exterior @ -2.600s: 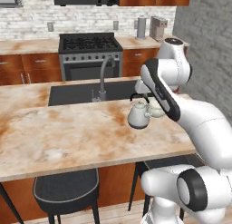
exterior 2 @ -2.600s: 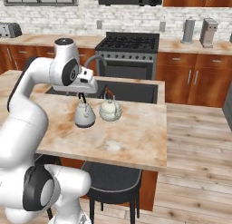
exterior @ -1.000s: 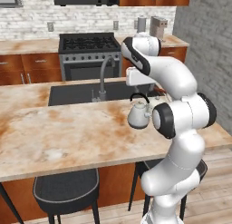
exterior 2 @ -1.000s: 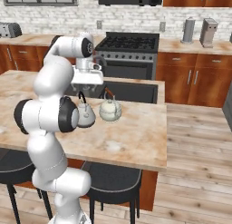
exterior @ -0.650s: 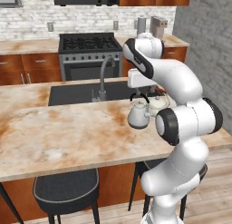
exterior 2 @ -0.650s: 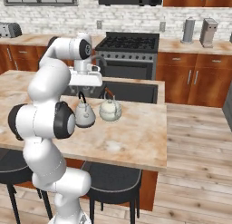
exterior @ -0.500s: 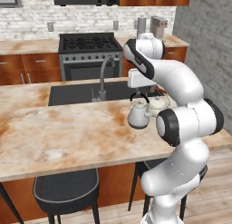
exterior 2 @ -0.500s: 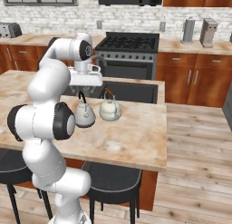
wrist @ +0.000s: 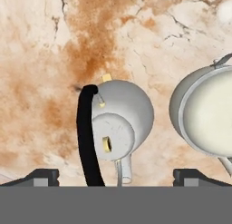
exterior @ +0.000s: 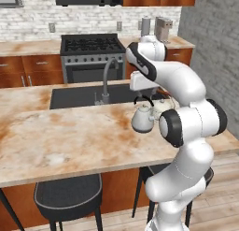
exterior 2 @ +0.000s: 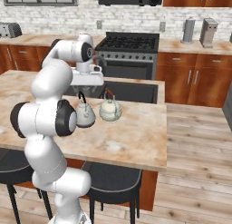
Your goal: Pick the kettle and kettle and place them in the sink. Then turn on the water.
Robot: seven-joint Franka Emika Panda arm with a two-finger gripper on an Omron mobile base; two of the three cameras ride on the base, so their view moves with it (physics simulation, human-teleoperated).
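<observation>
Two whitish kettles stand side by side on the marble island counter. The black-handled kettle [exterior: 142,119] [exterior 2: 86,114] [wrist: 121,121] sits directly under my gripper [exterior: 143,90] [exterior 2: 86,87] [wrist: 117,175], which hovers above it, open, fingertips [wrist: 43,175] wide apart on either side of it. The reddish-brown-handled kettle [exterior 2: 110,109] [exterior: 163,105] [wrist: 206,114] stands just beside it, partly hidden by my arm in the left base view. The black sink [exterior: 74,97] [exterior 2: 136,92] with its grey gooseneck tap [exterior: 107,71] lies behind the kettles. No water runs.
A stove [exterior: 91,57] [exterior 2: 129,51] stands against the back wall behind the island. Dark stools [exterior: 67,197] [exterior 2: 113,180] sit under the counter's front edge. The marble counter [exterior: 60,141] stretches wide to the left of the kettles.
Since 2.6 s ago my arm has folded into a new posture, raising the hand over the black-handled kettle. Over the last second it has barely moved. Neither kettle has moved.
</observation>
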